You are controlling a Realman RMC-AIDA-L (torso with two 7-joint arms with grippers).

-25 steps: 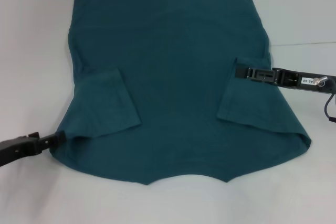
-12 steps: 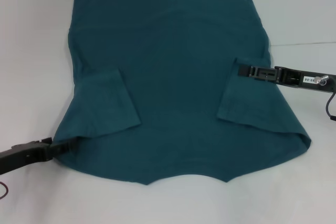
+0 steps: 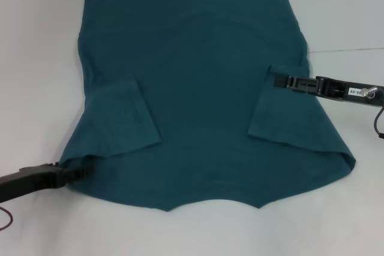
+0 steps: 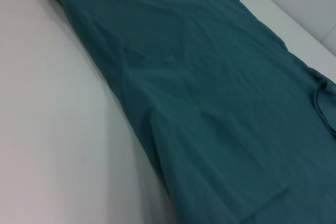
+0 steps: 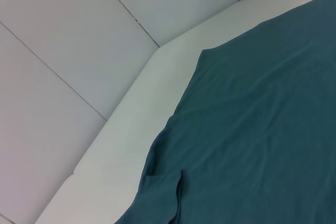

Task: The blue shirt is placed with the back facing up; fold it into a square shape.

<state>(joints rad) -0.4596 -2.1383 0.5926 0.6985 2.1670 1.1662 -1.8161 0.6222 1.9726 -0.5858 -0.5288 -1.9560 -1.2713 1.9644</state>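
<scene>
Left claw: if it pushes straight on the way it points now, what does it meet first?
The left claw already sits at the blue shirt near the folded left sleeve, so it likely meets that cloth first.

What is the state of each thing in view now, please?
blue shirt: spread flat, back up, both sleeves folded inward.
left claw: at the shirt's near-left corner, over its edge.
right claw: at the folded right sleeve's edge.
table: white, under the shirt.

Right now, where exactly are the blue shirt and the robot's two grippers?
blue shirt (image 3: 198, 94): head view, middle of its plain back.
left gripper (image 3: 75, 171): head view, tip at the shirt's near left corner.
right gripper (image 3: 277, 79): head view, tip on the folded-in right sleeve.
</scene>
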